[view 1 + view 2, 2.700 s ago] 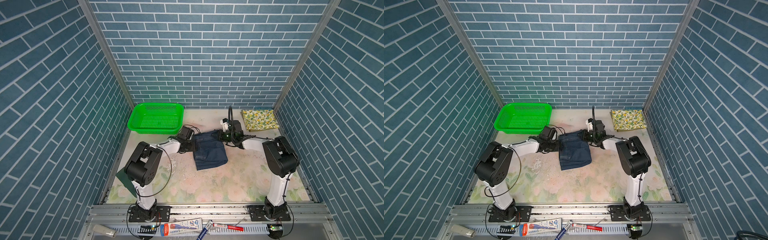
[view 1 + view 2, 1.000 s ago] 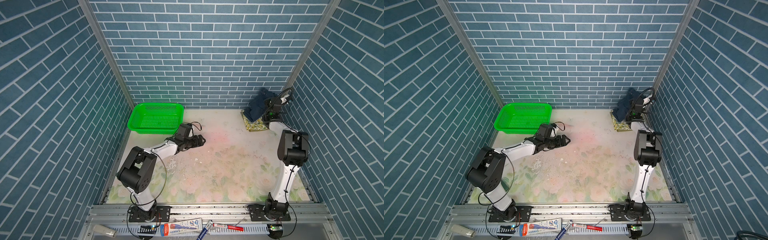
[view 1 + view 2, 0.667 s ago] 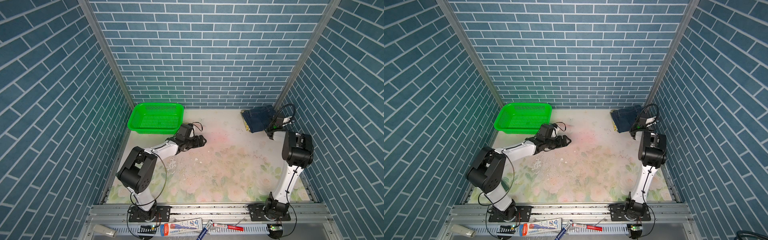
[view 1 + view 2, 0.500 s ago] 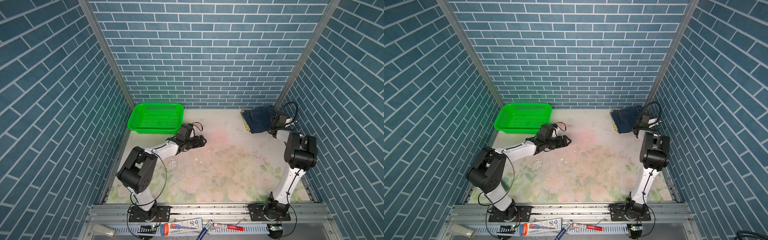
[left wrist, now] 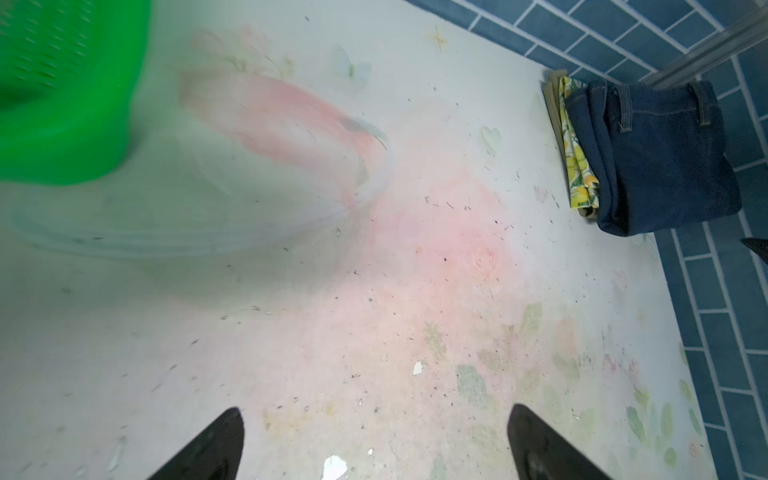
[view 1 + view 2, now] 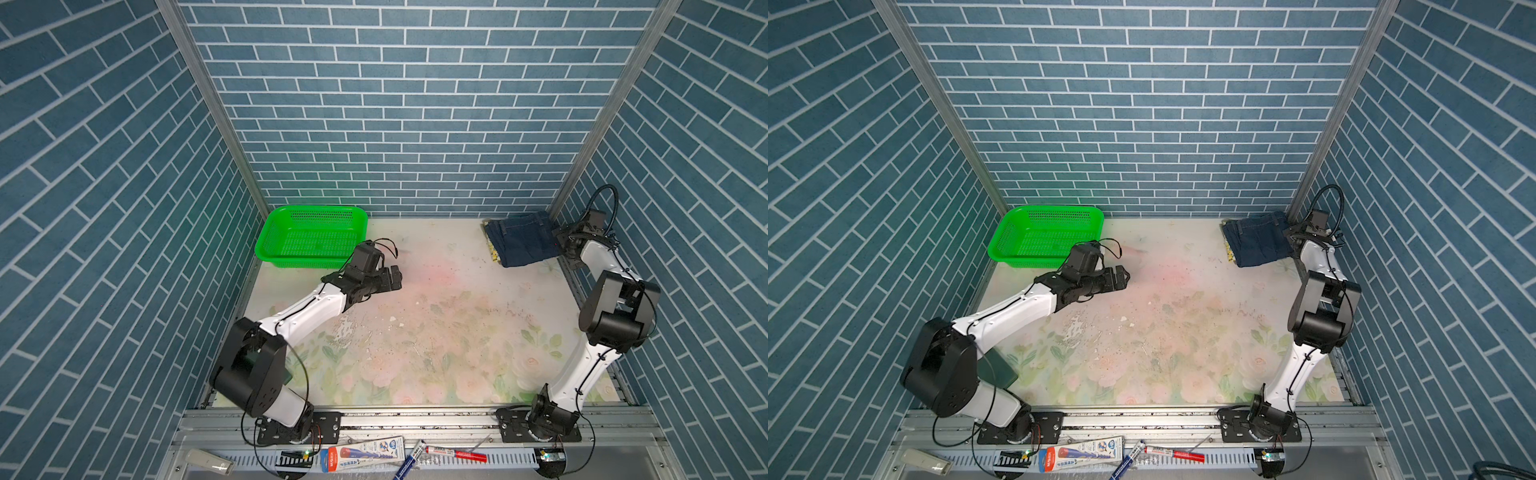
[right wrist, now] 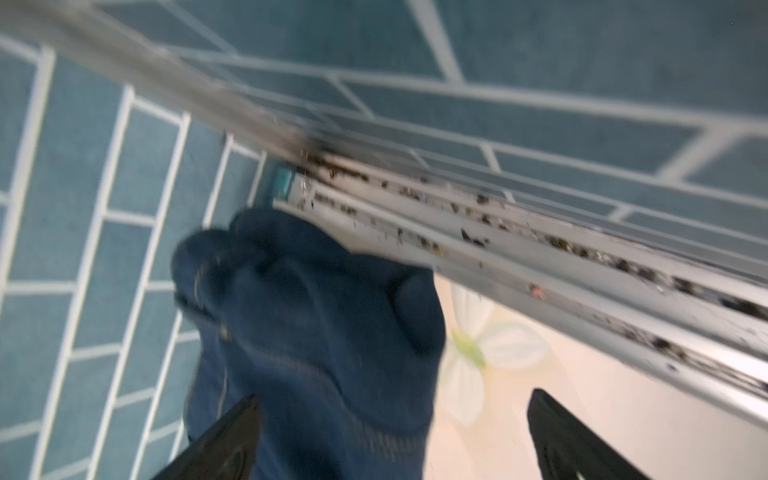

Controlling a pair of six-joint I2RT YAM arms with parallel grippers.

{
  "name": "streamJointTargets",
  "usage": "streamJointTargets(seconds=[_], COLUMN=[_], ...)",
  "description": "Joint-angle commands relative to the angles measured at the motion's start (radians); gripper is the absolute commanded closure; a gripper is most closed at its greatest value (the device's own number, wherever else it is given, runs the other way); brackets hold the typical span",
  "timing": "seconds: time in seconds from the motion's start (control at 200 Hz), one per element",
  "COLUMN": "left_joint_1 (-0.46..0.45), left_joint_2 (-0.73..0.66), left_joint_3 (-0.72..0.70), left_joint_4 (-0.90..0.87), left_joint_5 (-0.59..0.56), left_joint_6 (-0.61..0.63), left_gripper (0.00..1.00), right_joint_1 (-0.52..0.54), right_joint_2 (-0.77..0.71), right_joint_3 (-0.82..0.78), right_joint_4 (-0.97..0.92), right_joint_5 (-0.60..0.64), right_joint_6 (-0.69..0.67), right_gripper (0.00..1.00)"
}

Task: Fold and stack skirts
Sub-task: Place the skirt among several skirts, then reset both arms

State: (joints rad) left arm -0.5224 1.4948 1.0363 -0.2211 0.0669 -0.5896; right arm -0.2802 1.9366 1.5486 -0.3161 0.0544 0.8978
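Right end effector [image 7: 395, 397], jaws spread wide and empty, hangs just beside the denim skirt [image 6: 521, 243], which tops the stack at the surface's [image 6: 436, 332] one-o'clock corner, seemingly the final layer. Left end effector [image 6: 392, 276] gapes empty mid-surface. Its wrist view plainly shows the lemon-print skirt [image 5: 575, 153] and olive skirt [image 5: 552, 99] beneath, hardly seen from above.

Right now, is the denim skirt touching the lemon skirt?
Touching. The left wrist view shows the denim skirt lying directly on the lemon skirt, whose edge pokes out beneath it.
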Motion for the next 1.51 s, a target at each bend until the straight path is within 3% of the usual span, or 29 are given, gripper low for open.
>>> streamJointTargets(seconds=[0.0,0.17,0.25,0.39,0.5,0.585,0.72,0.945,1.035,1.125,1.24,1.285,1.345,1.415,1.46,1.5], left_joint_1=[-0.002,0.018,0.07,0.137,0.222,0.259,0.271,0.292,0.296,0.31,0.323,0.341,0.396,0.458,0.469,0.478], left_joint_2=[-0.126,-0.244,-0.27,-0.306,-0.233,-0.181,-0.152,-0.181,-0.221,-0.174,-0.063,-0.054,-0.012,0.052,0.022,0.048], left_joint_3=[0.015,-0.028,-0.073,-0.259,-0.315,-0.366,-0.42,-0.423,-0.487,-0.545,-0.571,-0.56,-0.647,-0.676,-0.636,-0.658], left_joint_4=[-0.124,-0.097,-0.049,0.228,0.277,0.362,0.607,0.55,0.588,0.663,0.868,0.859,1.058,1.172,1.035,1.126], left_joint_5=[-0.261,-0.565,-0.578,-0.587,-0.527,-0.504,-0.466,-0.403,-0.444,-0.491,-0.433,-0.376,-0.304,-0.266,-0.225,-0.21], left_joint_6=[0.079,0.246,0.296,0.475,0.463,0.476,0.577,0.605,0.642,0.654,0.743,0.752,0.719,0.662,0.651,0.655], left_gripper=[0.0,0.0,0.0,0.0,0.01,0.0,0.0,0.0,0.0,0.0,0.0,0.0,0.0,0.0,0.0,0.0], right_joint_1=[0.022,0.104,0.138,0.171,0.177,0.177,0.179,0.18,0.181,0.181,0.181,0.182,0.18,0.181,0.182,0.182], right_joint_2=[-0.171,-0.422,-0.516,-0.648,-0.714,-0.682,-0.59,-0.523,-0.494,-0.431,-0.407,-0.397,-0.401,-0.4,-0.398,-0.397], right_joint_3=[-0.132,-0.429,-0.577,-0.859,-1.072,-1.189,-1.173,-1.225,-1.223,-1.214,-1.217,-1.229,-1.226,-1.218,-1.214,-1.209], right_joint_4=[0.021,0.228,0.308,0.486,0.717,0.956,1.005,1.196,1.219,1.259,1.281,1.321,1.308,1.292,1.29,1.279], right_joint_5=[-0.063,-0.074,-0.091,-0.06,-0.052,-0.053,-0.037,-0.021,-0.026,-0.035,-0.048,-0.063,-0.062,-0.065,-0.064,-0.062], right_joint_6=[-0.171,-0.468,-0.57,-0.658,-0.699,-0.716,-0.749,-0.777,-0.779,-0.78,-0.782,-0.786,-0.789,-0.792,-0.793,-0.793], right_gripper=[0.01,0.01,0.01,0.01,0.02,0.02,0.01,0.02,0.02,0.01,0.02,0.01,0.02,0.02,0.01,0.01])
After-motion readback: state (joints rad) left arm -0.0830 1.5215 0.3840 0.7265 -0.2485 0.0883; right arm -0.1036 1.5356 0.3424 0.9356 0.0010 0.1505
